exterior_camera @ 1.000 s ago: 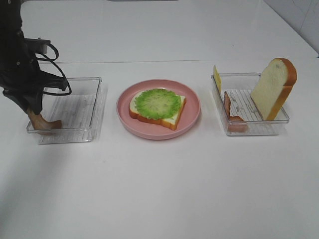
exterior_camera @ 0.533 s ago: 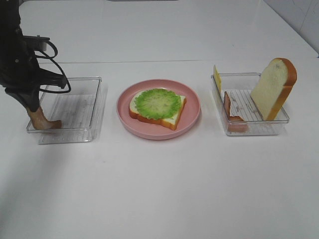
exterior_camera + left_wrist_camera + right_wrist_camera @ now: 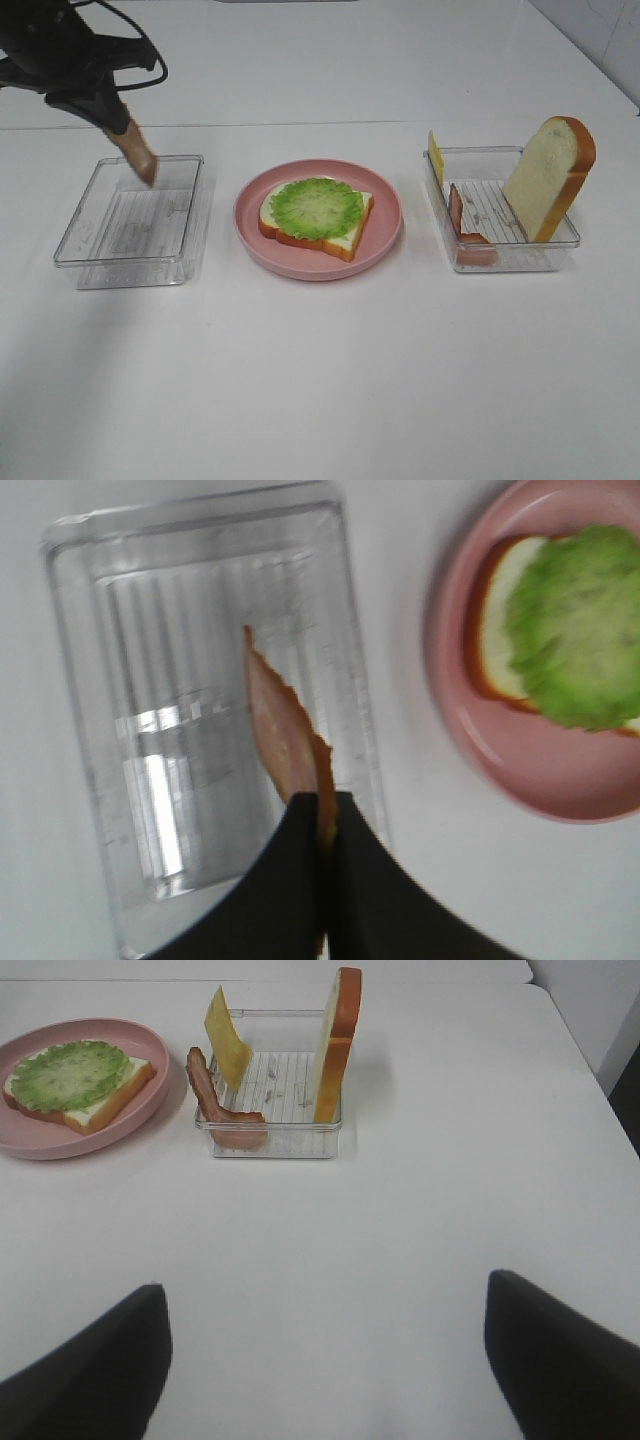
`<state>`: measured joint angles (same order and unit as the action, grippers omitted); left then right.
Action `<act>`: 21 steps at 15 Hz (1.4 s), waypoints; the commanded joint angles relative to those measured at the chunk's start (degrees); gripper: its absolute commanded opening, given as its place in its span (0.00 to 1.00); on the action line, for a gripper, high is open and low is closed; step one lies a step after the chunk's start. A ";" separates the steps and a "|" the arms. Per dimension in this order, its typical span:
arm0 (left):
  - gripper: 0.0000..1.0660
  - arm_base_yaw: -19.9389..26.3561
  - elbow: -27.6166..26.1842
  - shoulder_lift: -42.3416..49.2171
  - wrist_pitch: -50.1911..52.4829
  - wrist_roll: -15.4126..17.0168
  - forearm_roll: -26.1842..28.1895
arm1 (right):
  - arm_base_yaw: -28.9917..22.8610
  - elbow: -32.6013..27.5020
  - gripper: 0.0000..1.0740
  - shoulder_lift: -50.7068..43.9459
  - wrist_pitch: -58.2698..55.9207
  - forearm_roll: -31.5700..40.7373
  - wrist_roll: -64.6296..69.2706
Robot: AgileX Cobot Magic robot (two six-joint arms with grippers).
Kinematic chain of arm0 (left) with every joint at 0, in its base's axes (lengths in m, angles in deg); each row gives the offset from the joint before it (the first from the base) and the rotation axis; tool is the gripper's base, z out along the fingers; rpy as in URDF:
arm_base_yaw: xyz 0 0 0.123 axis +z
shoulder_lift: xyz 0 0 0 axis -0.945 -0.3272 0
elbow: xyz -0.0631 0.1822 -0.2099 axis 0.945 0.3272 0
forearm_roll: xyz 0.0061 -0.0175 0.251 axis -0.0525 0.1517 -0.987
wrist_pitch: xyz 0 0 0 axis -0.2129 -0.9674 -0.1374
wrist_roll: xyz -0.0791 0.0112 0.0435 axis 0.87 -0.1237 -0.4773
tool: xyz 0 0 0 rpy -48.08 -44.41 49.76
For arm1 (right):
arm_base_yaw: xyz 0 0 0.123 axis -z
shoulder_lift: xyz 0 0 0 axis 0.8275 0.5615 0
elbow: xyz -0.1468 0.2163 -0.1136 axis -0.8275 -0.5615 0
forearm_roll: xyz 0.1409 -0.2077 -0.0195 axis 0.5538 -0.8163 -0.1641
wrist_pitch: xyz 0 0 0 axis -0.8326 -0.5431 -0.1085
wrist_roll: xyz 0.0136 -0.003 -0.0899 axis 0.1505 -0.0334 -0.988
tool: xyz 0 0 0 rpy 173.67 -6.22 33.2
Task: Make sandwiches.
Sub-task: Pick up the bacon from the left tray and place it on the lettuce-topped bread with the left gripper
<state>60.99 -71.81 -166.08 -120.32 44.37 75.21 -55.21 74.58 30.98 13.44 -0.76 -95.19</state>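
My left gripper [image 3: 115, 121] hangs in the air over the far side of the left clear tray [image 3: 95, 228], shut on a brown-red bacon strip [image 3: 139, 156] that dangles from it. In the left wrist view the black fingers [image 3: 290, 880] pinch the bacon strip [image 3: 283, 725] above the bare tray [image 3: 170, 730]. A bread slice [image 3: 355, 233] topped with a green lettuce leaf [image 3: 317, 207] lies on the pink plate [image 3: 392, 215]. My right gripper [image 3: 330, 1355] is open over bare table, short of the right tray [image 3: 270, 1146].
The right tray [image 3: 505, 262] holds an upright bread slice [image 3: 548, 175], a yellow cheese square [image 3: 435, 157] and another bacon strip [image 3: 460, 222]. The right wrist view shows the same bread [image 3: 335, 1045], cheese [image 3: 228, 1045] and bacon [image 3: 212, 1095].
My left gripper has lifted the bacon strip out of the left tray's front-left corner and carried it up and towards the far right. The tray is now bare.
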 commanded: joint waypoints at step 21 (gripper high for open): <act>0.00 -14.84 -0.52 -17.13 13.29 -31.97 53.11 | 0.40 0.00 0.75 -0.92 -0.06 -0.17 -0.69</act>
<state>46.21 -72.09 -183.49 -107.32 12.75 127.23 -55.21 74.58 30.98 13.44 -0.76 -95.19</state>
